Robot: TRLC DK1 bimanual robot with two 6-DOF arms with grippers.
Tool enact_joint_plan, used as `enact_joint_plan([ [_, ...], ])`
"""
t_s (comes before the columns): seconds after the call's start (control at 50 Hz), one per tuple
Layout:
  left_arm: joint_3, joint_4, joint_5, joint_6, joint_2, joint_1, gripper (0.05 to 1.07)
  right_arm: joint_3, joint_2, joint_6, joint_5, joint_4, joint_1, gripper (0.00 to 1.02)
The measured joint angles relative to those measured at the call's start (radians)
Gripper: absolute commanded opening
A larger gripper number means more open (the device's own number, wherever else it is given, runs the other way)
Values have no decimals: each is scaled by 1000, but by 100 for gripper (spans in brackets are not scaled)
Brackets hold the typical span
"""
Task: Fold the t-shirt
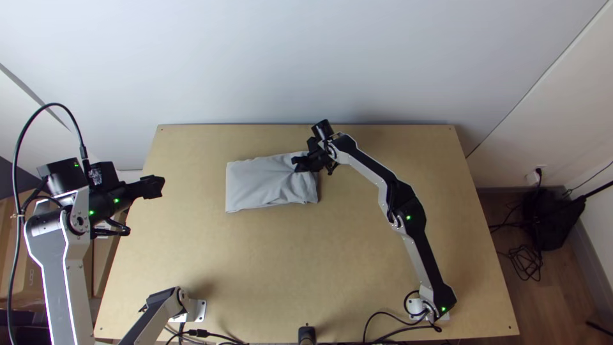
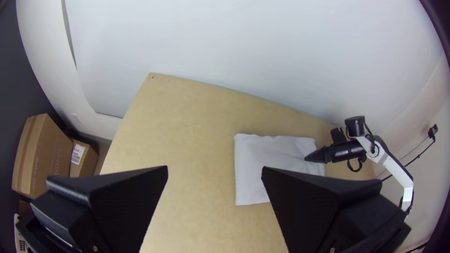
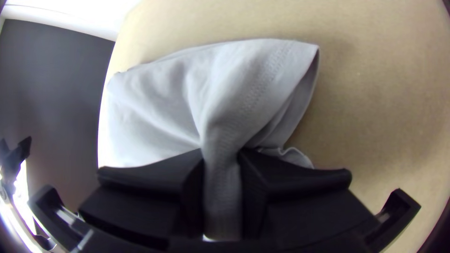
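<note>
Grey cloth, the t-shirt (image 1: 255,185), lies folded into a rough rectangle on the far half of the wooden surface (image 1: 255,262), a little left of its middle. The right gripper (image 1: 299,164) pinches a gathered ridge of it toward the right end, on the far side, and creases run out from the pinch. The left gripper (image 1: 153,186) is spread wide with nothing between its fingers, raised by the left edge of the surface, well apart from the shirt.

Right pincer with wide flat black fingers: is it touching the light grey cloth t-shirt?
Touching. The right wrist view shows the right pincer with a fold of the light grey t-shirt pinched between its two black fingers.
</note>
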Motion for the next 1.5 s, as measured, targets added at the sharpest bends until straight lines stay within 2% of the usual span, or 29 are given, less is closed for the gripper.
enact_joint_plan([
  [0.18,-35,5,7,11,-2,4,102,-12,-3,-2,-24,-11,-46,2],
  [0.34,-60,32,22,11,-2,3,102,-114,-58,-31,-42,-5,-155,2],
  [0.58,-72,70,33,11,6,3,102,-280,-165,-116,-34,-2,-444,2],
  [0.88,-74,104,52,11,31,-3,102,-363,-219,-240,-37,-2,-812,2],
  [1.12,-74,134,53,11,54,-25,102,-364,-219,-328,-42,-9,-1011,3],
  [1.14,-74,135,56,11,57,-27,102,-364,-219,-336,-43,-10,-1022,8],
  [1.18,-74,140,56,11,61,-30,102,-364,-219,-347,-44,-11,-1038,29],
  [1.24,-74,152,57,10,68,-35,102,-363,-219,-369,-44,-12,-1059,85],
  [1.26,-75,158,57,11,70,-36,102,-363,-219,-373,-43,-13,-1066,99],
  [1.38,-77,170,57,10,79,-38,102,-344,-219,-390,-42,-27,-1112,99],
  [1.5,-81,178,57,11,79,-38,102,-272,-219,-410,37,-31,-1178,99],
])
